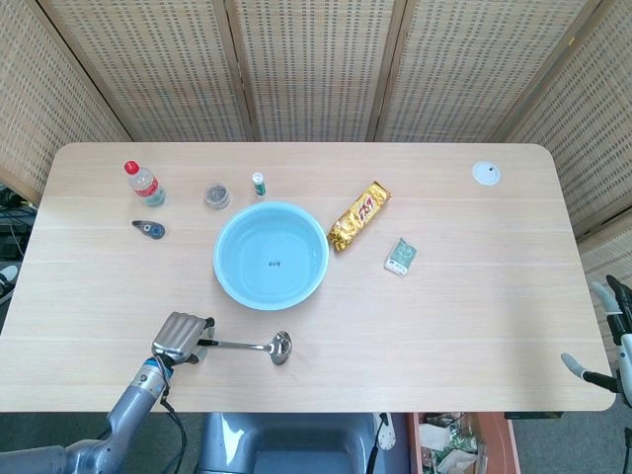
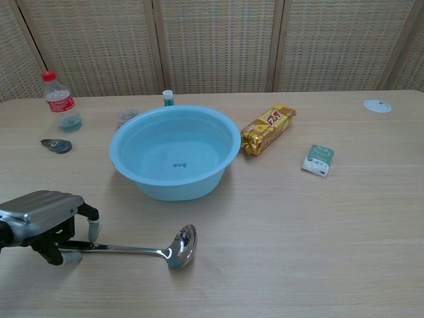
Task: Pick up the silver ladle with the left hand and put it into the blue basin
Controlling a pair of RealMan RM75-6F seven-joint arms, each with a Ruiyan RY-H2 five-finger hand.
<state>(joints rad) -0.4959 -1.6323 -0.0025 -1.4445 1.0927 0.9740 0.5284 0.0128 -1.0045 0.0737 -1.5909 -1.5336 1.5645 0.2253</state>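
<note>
The silver ladle (image 1: 247, 345) (image 2: 132, 249) lies flat on the table near the front edge, its bowl pointing right and its handle pointing left. My left hand (image 1: 181, 336) (image 2: 43, 215) hovers over the handle's end, fingers hanging down on both sides of it with a gap showing. The ladle still rests on the wood. The blue basin (image 1: 219, 262) (image 2: 172, 189) stands just behind the ladle and holds nothing. My right hand (image 1: 612, 341) shows only in the head view, off the table's right edge, fingers spread and holding nothing.
Behind and left of the basin are a red-capped bottle (image 1: 144, 184), a dark small object (image 1: 148, 229), a small jar (image 1: 216, 196) and a white-capped green vial (image 1: 259, 183). To the right lie a gold snack packet (image 1: 359, 215), a green-white pack (image 1: 400, 257) and a white disc (image 1: 485, 174).
</note>
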